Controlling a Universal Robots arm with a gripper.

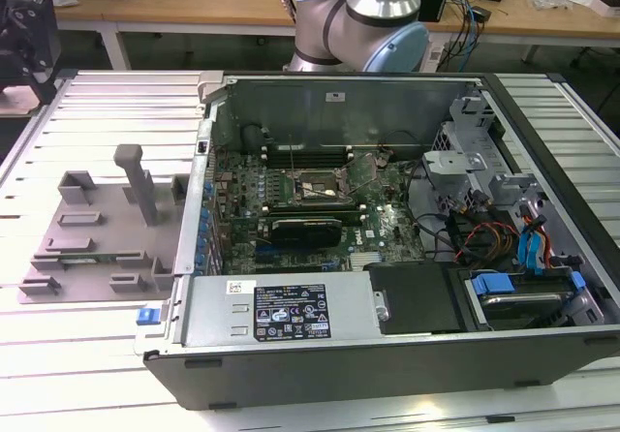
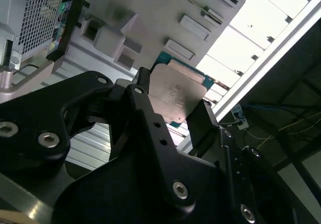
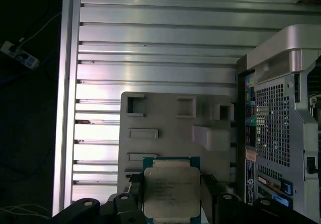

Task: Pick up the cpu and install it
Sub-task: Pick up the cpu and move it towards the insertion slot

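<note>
The cpu [image 3: 170, 191] [image 2: 175, 96] is gripped by its edges between the gripper's [image 3: 171, 204] fingers in both wrist views, with the grey tray [image 3: 170, 128] behind it. At the exterior view's left, the tray is beside the open case [image 1: 387, 369].

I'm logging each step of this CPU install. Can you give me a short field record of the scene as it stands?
gripper: shut on the cpu
cpu: gripped by two opposite edges, silver metal top facing both wrist views, held off the fixture tray
fixture tray: grey, flat on the slatted table, beside the computer case on the exterior view's left
computer case: lying open, motherboard exposed
socket: dark square with a metal frame, on the motherboard
</note>
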